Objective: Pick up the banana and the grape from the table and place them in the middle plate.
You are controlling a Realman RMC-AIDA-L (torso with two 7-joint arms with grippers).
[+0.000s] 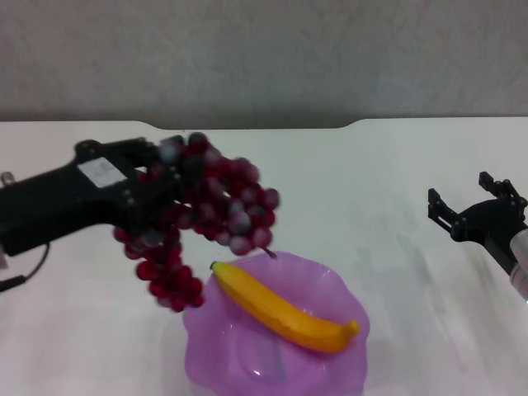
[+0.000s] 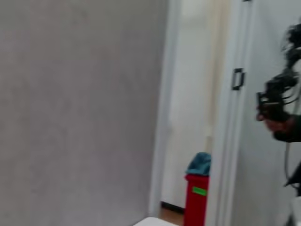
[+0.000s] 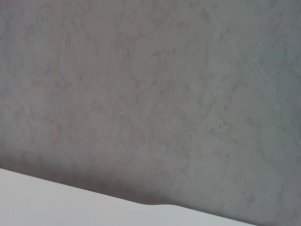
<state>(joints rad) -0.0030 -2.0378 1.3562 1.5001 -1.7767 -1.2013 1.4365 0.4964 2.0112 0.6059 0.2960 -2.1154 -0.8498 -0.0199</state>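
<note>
Left claw clenched on grape, aloft beside middle plate; best carried over banana before lowering gently.

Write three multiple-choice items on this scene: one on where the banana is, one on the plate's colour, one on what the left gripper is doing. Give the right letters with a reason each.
1. Where does the banana lie?
A. On the bare table
B. In the middle plate
C. In the right gripper

2. What colour is the middle plate?
A. Translucent purple
B. Green
C. Red

3. What is the state of the left gripper?
A. Open and bare over the table
B. Resting on the banana
C. Shut on the grape, held up beside the plate

Answers:
1 B: the head view shows the banana lying across the plate's centre.
2 A: its wavy rim and centre are see-through purple.
3 C: the bunch hangs from the left gripper, over the plate's far left rim; the right gripper waits open, off to the right.
</note>
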